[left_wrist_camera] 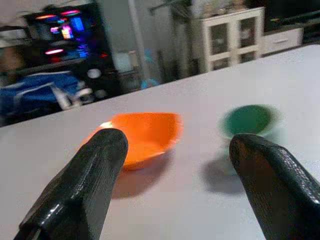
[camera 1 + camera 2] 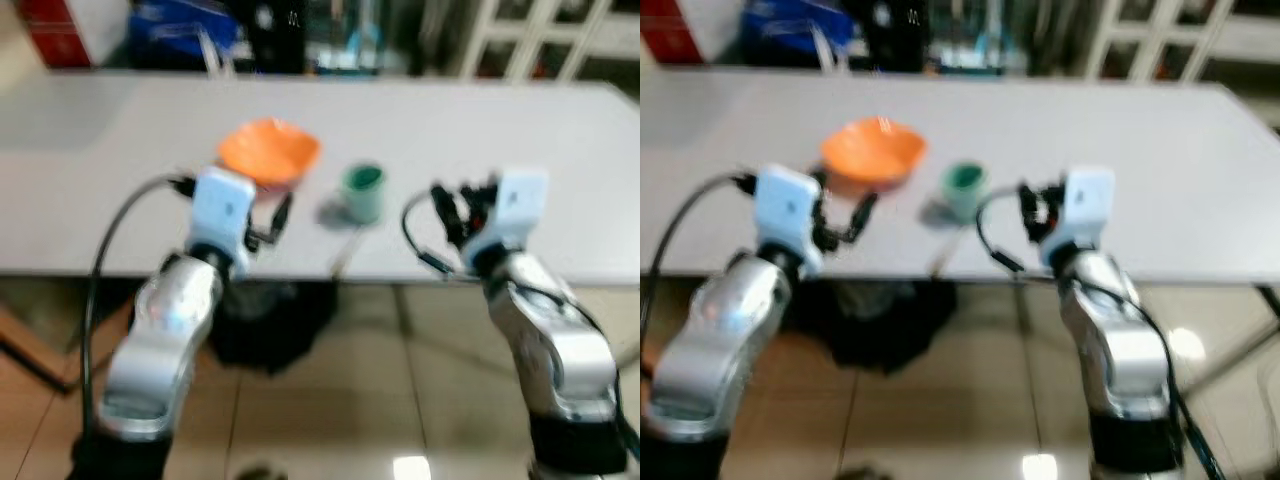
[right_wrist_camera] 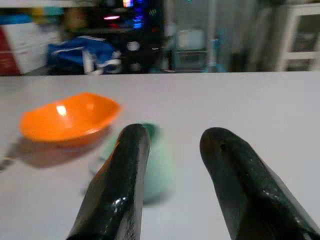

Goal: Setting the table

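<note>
- An orange bowl (image 2: 268, 152) and a green cup (image 2: 363, 192) stand close together, not touching, near the front edge of the white bench (image 2: 520, 120), the bowl to the robot's left of the cup.
- The left hand (image 2: 272, 222) hovers just in front of the bowl, its fingers (image 1: 80, 185) spread wide and holding nothing.
- The right hand (image 2: 452, 208) hangs over the bench edge to the right of the cup, its fingers (image 3: 120, 190) parted and likewise unladen.
- Both pieces look like light, stiff, smooth-walled tableware, likely slippery; the bowl is best pinched at its rim, the cup across its body or lip.
- A thin utensil (image 2: 345, 252), too blurred to identify, seems to lie on the bench in front of the cup and could be knocked by a low approach.
- Beyond the bench stand a blue bag (image 2: 185, 25) and white cabinets (image 2: 560, 40), well away from the work.
- A dark object (image 2: 265, 325) sits on the tiled floor beneath the bench.
</note>
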You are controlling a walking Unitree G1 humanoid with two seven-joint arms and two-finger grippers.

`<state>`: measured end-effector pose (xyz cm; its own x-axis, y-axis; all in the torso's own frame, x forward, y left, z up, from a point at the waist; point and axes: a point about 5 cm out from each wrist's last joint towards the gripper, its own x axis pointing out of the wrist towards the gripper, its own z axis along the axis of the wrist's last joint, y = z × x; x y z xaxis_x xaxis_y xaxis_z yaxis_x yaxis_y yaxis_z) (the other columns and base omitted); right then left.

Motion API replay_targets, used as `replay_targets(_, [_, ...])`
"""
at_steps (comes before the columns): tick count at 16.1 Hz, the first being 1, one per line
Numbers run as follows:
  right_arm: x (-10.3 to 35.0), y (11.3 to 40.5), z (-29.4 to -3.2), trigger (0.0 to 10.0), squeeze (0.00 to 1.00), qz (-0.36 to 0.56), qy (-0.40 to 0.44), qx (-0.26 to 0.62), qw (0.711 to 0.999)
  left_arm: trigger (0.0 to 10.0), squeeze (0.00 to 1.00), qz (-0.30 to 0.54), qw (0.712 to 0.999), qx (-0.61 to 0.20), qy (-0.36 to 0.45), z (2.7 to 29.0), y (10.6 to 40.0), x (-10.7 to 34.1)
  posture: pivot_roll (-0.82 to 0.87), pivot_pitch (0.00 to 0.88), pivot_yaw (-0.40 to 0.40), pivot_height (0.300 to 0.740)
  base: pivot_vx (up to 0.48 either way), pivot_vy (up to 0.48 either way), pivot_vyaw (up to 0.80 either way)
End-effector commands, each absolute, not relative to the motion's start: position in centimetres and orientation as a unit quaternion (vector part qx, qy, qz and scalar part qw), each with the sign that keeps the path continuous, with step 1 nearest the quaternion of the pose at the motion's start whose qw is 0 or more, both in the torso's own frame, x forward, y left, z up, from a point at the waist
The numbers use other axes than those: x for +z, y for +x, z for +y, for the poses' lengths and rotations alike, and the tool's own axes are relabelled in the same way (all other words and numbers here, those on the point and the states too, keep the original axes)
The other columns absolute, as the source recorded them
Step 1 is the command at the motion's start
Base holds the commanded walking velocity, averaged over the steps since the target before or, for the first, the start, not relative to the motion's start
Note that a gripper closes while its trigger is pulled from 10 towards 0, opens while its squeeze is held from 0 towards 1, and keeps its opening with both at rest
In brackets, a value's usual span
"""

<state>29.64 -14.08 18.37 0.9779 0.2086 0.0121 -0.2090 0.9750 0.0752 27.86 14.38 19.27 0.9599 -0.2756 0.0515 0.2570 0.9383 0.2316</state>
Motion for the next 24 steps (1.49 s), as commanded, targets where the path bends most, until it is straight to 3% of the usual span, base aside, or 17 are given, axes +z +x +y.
replay_targets(1, [18.2,29.7,-14.5,10.0,0.0,0.004,0.037,0.107,0.994,10.0,0.0,-0.04,0.984,-0.137,0.108,14.3,28.0,19.3,-0.03,0.048,-0.014,0.74,0.48,0.0,0.0])
replay_targets(4, [18.6,30.3,-14.1,10.0,0.0,-0.002,0.042,0.124,0.991,10.0,0.0,-0.039,0.983,-0.138,0.114,14.4,28.0,19.3,-0.03,0.048,-0.015,0.74,0.48,0.0,0.0])
replay_targets(5, [18.8,30.5,-14.0,10.0,0.21,-0.005,0.046,0.128,0.991,10.0,0.0,-0.041,0.983,-0.137,0.114,14.5,28.0,19.5,-0.02,0.045,-0.017,0.74,0.48,0.0,0.0])
replay_targets(6, [19.0,30.6,-13.8,10.0,0.75,-0.009,0.048,0.132,0.99,10.0,0.0,-0.043,0.983,-0.137,0.113,14.7,27.9,19.7,-0.02,0.045,-0.017,0.74,0.48,0.0,0.0])
replay_targets(7, [19.1,30.7,-13.7,10.0,0.78,-0.009,0.048,0.133,0.99,10.0,0.0,-0.042,0.983,-0.135,0.115,14.8,27.9,19.6,-0.02,0.045,-0.017,0.74,0.48,0.0,0.0])
replay_targets(8, [19.2,30.8,-13.6,10.0,1.0,-0.011,0.05,0.137,0.989,10.0,0.0,-0.041,0.983,-0.132,0.117,15.0,27.9,19.5,-0.03,0.045,-0.022,0.74,0.48,0.0,0.0])
replay_targets(12, [19.6,31.5,-14.4,10.0,1.0,-0.006,0.056,0.126,0.99,10.0,0.0,-0.056,0.979,-0.163,0.108,14.5,27.8,20.0,-0.02,0.051,-0.017,0.74,0.35,0.0,0.0])
replay_targets(13, [19.5,31.7,-14.8,10.0,0.0,0.01,0.054,0.122,0.991,10.0,0.0,-0.065,0.975,-0.185,0.107,14.1,27.5,20.2,-0.03,0.054,-0.018,0.74,0.0,0.0,0.0])
replay_targets(17, [19.4,31.9,-16.6,10.0,0.0,0.085,0.039,0.151,0.984,10.0,0.0,-0.066,0.945,-0.298,0.12,13.3,25.4,20.1,-0.03,0.059,-0.033,0.74,0.0,0.0,0.0])
replay_targets(21, [21.0,31.9,-19.2,10.0,0.0,0.078,0.019,0.156,0.984,10.0,0.0,-0.058,0.932,-0.334,0.127,12.8,24.4,20.0,-0.04,0.063,-0.038,0.74,0.0,0.0,0.0])
replay_targets(22, [21.1,31.6,-19.7,10.0,1.0,0.093,0.026,0.169,0.981,10.0,0.0,-0.054,0.932,-0.334,0.127,12.8,24.4,19.9,-0.05,0.067,-0.038,0.74,0.0,0.0,0.0])
replay_targets(24, [20.5,30.4,-21.2,10.0,1.0,0.163,0.034,0.201,0.965,10.0,0.0,-0.043,0.926,-0.353,0.129,12.6,24.1,19.4,-0.06,0.064,-0.034,0.74,0.0,0.0,0.0])
